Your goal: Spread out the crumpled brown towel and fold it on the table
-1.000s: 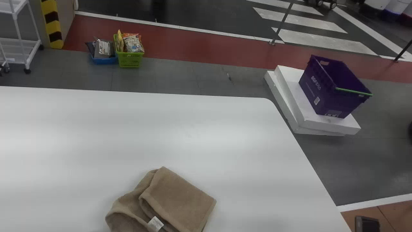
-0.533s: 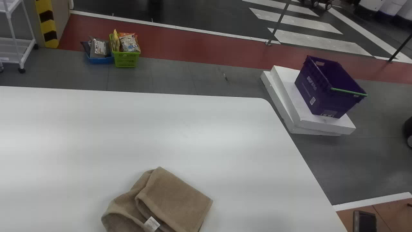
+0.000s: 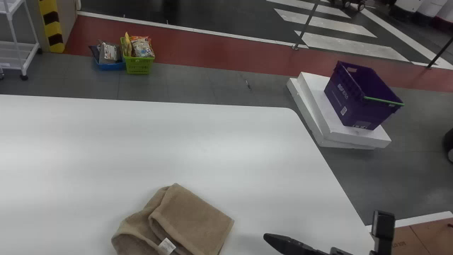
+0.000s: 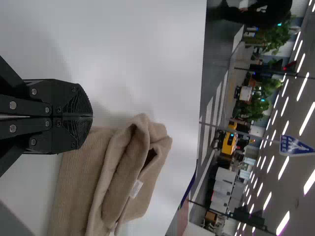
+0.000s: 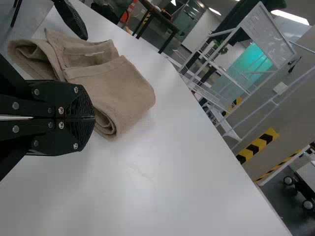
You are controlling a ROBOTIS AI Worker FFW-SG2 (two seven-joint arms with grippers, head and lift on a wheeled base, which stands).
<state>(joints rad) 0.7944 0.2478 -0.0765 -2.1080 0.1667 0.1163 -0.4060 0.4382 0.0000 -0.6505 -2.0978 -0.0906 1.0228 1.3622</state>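
Low in the head view, the brown towel (image 3: pixel 194 219) lies partly folded, partly rumpled on the white table (image 3: pixel 212 148) (a pale tag (image 3: pixel 167 245) pokes out), with the right gripper (image 3: pixel 269 237) apart from it, off to its right. In the left wrist view, the left gripper (image 4: pixel 92 116) is closed near the towel. In the right wrist view, the right gripper (image 5: pixel 94 118) is closed too, gripping nothing.

Floor: grey tiles (image 3: pixel 191 83), then a red strip (image 3: pixel 212 53) — white crosswalk stripes (image 3: pixel 350 46) beyond. White wheeled cart (image 3: pixel 14 53) near yellow-and-black striping (image 3: pixel 53 26) — linear ceiling lights (image 4: pixel 309 182) lit.
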